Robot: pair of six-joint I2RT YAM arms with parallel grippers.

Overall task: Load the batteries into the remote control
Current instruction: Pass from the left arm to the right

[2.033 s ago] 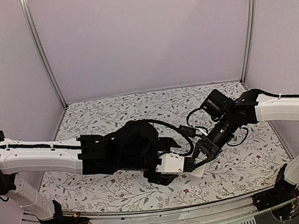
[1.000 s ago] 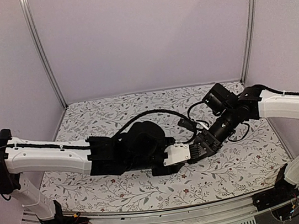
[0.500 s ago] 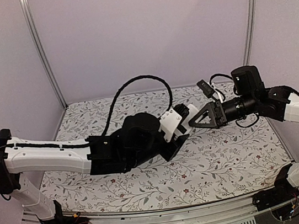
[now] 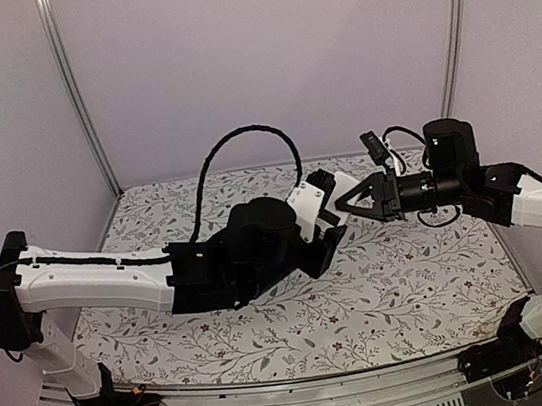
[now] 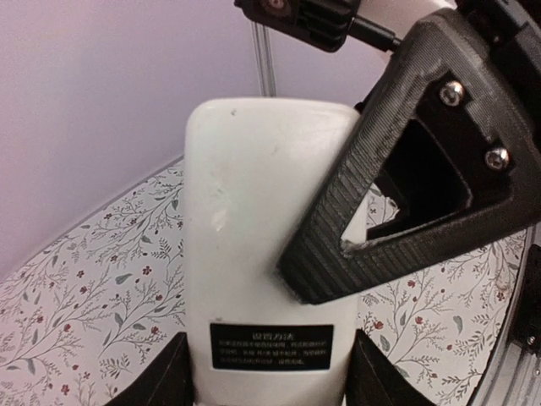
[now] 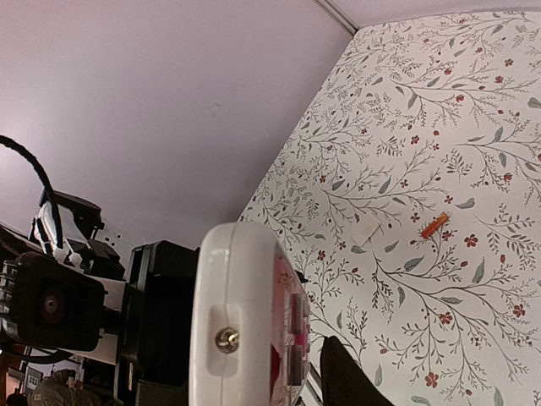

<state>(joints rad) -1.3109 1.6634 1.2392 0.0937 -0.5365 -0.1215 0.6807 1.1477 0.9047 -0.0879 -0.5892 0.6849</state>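
Note:
My left gripper (image 4: pixel 317 225) is shut on the lower end of the remote control (image 4: pixel 306 201) and holds it raised above the table. In the left wrist view the remote's plain white back (image 5: pixel 254 211) faces the camera, with a black label near my fingers (image 5: pixel 161 381). My right gripper (image 4: pixel 349 198) is open and straddles the remote's far end. One right finger (image 5: pixel 406 194) lies across its back. The other right finger (image 6: pixel 347 381) stands a little off the red button face (image 6: pixel 287 326). A reddish-orange battery (image 6: pixel 434 225) lies on the table. The dark battery is out of view.
A small flat white plastic piece (image 6: pixel 366 230) lies on the floral tablecloth (image 6: pixel 439 127) just left of the orange battery. Lilac walls and metal posts (image 4: pixel 75 99) enclose the table at the back and sides. The left arm's black cable (image 4: pixel 243 146) loops above the remote.
Both grippers rose from low over the table's front middle. The left gripper carried the remote up and back. The right gripper swung level and closed in on the remote's far end.

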